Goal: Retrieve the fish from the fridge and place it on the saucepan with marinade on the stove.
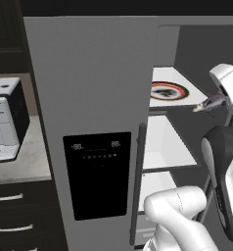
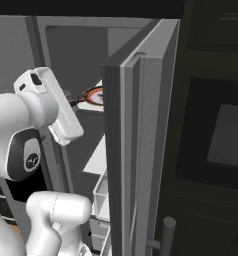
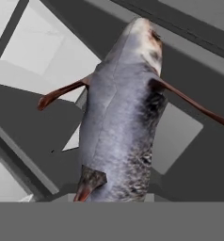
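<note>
Pincer (image 1: 220, 102) pinching one fish (image 3: 121, 117), held clear of the shelves in front of the open fridge (image 1: 89, 73). Beyond the pincer, one red-rimmed plate (image 1: 168, 91) on the top shelf (image 1: 187, 101). Two white shelves below it. Far left: one white appliance (image 1: 5, 120) on a surface (image 1: 25, 164).
</note>
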Controlling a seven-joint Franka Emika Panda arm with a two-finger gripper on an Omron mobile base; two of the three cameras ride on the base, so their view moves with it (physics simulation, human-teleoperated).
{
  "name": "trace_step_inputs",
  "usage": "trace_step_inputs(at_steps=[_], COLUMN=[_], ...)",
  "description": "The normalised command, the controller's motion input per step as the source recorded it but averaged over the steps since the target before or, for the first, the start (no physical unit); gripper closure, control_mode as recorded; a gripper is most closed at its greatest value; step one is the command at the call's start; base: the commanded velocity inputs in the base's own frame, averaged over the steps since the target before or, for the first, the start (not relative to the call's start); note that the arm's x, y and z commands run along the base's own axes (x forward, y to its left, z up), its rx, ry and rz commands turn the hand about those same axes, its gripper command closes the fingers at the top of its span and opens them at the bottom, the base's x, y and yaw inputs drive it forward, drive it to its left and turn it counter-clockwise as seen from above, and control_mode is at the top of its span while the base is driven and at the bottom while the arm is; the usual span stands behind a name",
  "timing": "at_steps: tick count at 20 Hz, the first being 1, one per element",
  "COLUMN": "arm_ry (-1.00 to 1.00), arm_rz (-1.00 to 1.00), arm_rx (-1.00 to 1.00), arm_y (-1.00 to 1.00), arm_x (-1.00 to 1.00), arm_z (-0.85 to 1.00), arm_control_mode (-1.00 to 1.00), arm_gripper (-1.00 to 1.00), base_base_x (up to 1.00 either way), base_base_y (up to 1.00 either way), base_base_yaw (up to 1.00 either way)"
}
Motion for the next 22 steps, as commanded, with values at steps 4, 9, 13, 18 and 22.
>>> trace_step_inputs(at_steps=[4,9,13,18,22], arm_ry=[0.0,0.0,0.0,0.0,-0.01], arm_rz=[0.0,0.0,0.0,0.0,0.0], arm_rx=[0.0,0.0,0.0,0.0,0.0], arm_y=[0.3,0.14,0.05,0.06,0.0], arm_x=[-0.68,-0.51,-0.3,-0.41,-0.53], arm_z=[0.0,0.0,0.0,0.0,0.0], arm_control_mode=[-1.0,-1.0,-1.0,-1.0,-1.0], arm_gripper=[1.0,1.0,1.0,1.0,1.0], base_base_x=[0.0,0.0,0.0,0.0,0.0], base_base_y=[0.0,0.0,0.0,0.0,0.0], base_base_yaw=[0.0,0.0,0.0,0.0,0.0])
